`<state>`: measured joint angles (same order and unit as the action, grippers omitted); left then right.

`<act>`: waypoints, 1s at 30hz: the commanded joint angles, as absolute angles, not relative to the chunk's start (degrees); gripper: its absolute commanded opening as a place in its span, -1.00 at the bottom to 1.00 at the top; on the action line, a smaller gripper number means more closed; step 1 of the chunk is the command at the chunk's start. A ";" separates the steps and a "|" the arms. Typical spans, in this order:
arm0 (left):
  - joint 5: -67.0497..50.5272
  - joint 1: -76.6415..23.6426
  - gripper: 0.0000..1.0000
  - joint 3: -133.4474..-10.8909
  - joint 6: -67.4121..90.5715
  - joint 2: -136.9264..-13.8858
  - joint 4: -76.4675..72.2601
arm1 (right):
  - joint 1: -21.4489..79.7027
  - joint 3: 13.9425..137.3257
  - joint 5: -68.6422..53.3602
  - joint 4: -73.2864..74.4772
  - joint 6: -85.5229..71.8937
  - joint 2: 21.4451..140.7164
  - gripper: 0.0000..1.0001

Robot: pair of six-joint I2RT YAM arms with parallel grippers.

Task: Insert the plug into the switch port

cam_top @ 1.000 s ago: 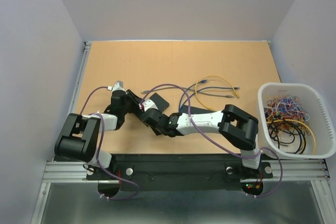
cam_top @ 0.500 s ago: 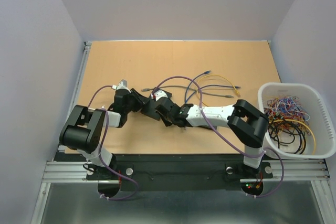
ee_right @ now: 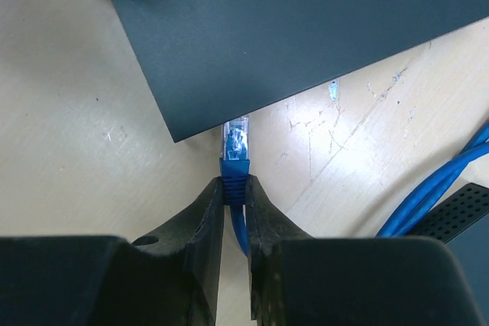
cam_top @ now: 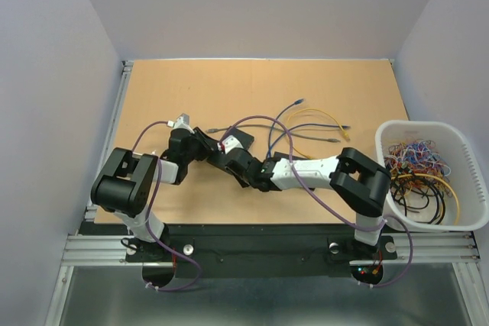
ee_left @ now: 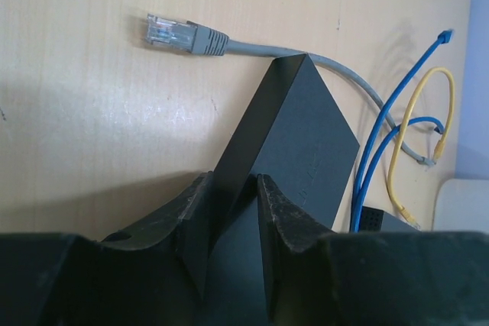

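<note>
**Right gripper point(ee_right: 235, 188) clamped on blue plug point(ee_right: 236, 150) at the switch point(ee_right: 290, 28)**

Its wrist view alone shows the plug's clear, ridged tip meeting the matte black box's near edge; whether it enters a port cannot be told. The left gripper point(ee_left: 231, 188) pinches the switch's tilted corner. Beyond lies a clear-tipped grey cable point(ee_left: 252, 47) on the pale wooden table point(ee_left: 76, 112).
</note>
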<state>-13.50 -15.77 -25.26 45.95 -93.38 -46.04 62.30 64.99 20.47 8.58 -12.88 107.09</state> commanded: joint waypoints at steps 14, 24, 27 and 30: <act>-19.86 -18.54 -0.28 -25.40 38.06 -97.21 -32.78 | 64.25 56.34 20.22 -6.85 1.40 96.94 -0.99; -21.53 -18.72 -0.29 -26.80 37.00 -98.52 -32.08 | 64.34 53.97 18.20 -13.26 2.72 98.79 -0.99; -21.80 -18.72 -0.29 -26.98 36.74 -98.79 -31.82 | 64.16 53.00 18.37 -14.85 3.51 98.79 -0.99; -21.80 -18.81 -0.29 -27.16 36.74 -98.88 -31.73 | 64.25 53.26 18.89 -15.64 4.04 99.67 -0.99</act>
<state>-20.38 -17.19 -28.64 39.40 -95.64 -44.34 63.53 52.31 19.44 -5.56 2.46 99.92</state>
